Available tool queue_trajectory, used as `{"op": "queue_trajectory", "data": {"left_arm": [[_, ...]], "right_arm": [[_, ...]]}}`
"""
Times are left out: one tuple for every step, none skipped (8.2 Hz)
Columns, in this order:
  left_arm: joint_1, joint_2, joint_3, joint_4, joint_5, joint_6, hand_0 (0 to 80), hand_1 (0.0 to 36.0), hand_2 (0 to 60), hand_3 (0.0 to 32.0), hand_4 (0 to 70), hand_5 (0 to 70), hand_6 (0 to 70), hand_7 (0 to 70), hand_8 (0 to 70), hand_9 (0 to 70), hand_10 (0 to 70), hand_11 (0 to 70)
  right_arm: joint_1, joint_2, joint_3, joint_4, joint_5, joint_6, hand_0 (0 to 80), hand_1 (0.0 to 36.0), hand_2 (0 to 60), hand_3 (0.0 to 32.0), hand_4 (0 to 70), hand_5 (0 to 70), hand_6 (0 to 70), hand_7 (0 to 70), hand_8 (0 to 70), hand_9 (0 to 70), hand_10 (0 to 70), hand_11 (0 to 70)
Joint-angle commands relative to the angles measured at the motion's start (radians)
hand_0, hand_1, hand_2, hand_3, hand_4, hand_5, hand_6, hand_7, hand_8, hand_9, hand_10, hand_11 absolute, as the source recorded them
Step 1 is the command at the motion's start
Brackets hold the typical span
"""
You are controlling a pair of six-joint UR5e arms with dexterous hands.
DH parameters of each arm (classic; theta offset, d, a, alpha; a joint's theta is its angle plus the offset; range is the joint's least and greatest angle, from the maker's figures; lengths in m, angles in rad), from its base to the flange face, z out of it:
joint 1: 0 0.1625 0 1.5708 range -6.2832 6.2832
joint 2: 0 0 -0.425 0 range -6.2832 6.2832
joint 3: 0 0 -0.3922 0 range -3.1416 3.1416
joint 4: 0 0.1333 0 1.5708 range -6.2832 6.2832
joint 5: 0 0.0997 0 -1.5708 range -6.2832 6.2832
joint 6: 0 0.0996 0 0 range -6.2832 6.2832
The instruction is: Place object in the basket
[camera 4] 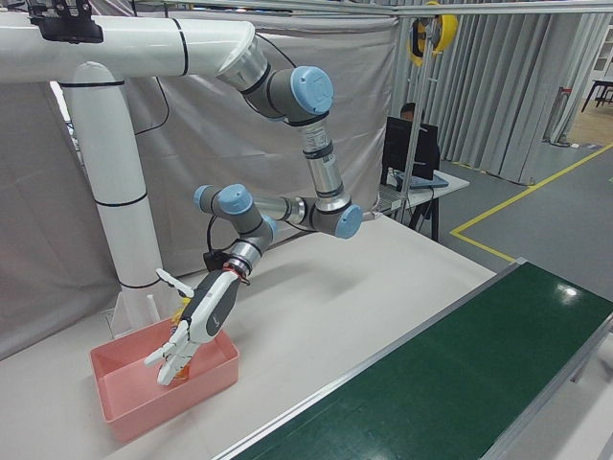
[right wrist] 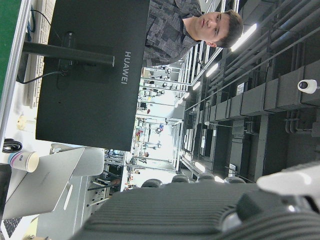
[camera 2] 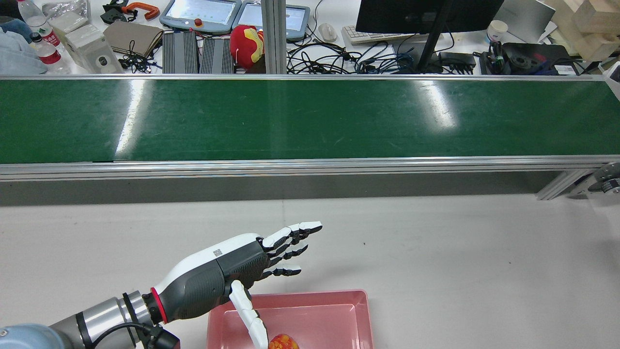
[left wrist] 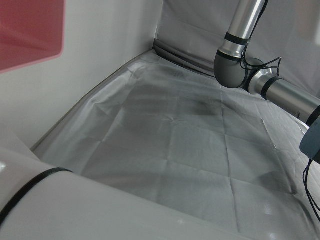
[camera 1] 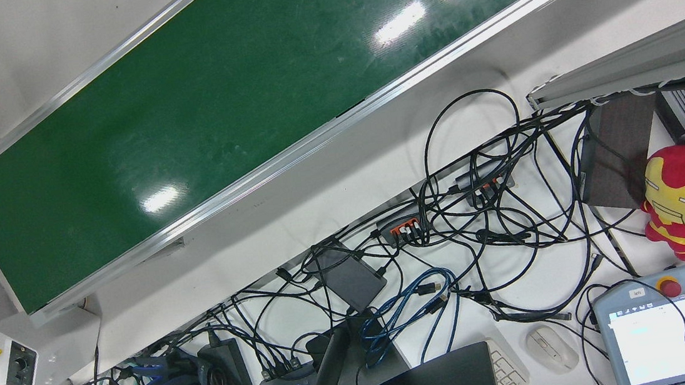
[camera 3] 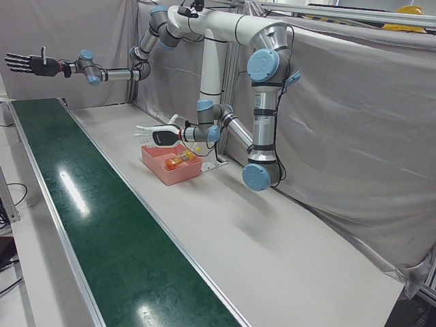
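Note:
A pink basket (camera 2: 361, 310) sits on the white table near the left arm's base; it also shows in the left-front view (camera 3: 170, 176) and the right-front view (camera 4: 144, 412). Inside it lies a small orange and red object (camera 2: 283, 342) (camera 3: 178, 161). My left hand (camera 2: 242, 264) hovers over the basket's far left corner, open, with fingers stretched out and nothing in them (camera 3: 160, 136) (camera 4: 196, 326). My right hand (camera 3: 30, 65) is raised high beyond the conveyor's far end, open with fingers spread. A corner of the basket (left wrist: 30, 30) shows in the left hand view.
A long green conveyor belt (camera 2: 310, 118) with aluminium rails runs across the table beyond the basket. Behind it stands a desk with cables, a monitor (camera 2: 426, 14), teach pendants and a red plush toy (camera 2: 247, 41). Grey curtains hang behind the arms.

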Motion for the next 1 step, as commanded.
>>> {"op": "queue_trajectory", "data": {"left_arm": [[-0.177, -0.001, -0.169, 0.055, -0.001, -0.045, 59.3, 0.7, 0.0, 12.0, 0.5, 19.3, 0.0, 0.0, 5.4, 6.2, 8.1, 13.4]], "right_arm": [[0.000, 0.000, 0.001, 0.000, -0.002, -0.001, 0.0, 0.0, 0.0, 0.0, 0.0, 0.0, 0.0, 0.0, 0.0, 0.0, 0.0, 0.0]]}}
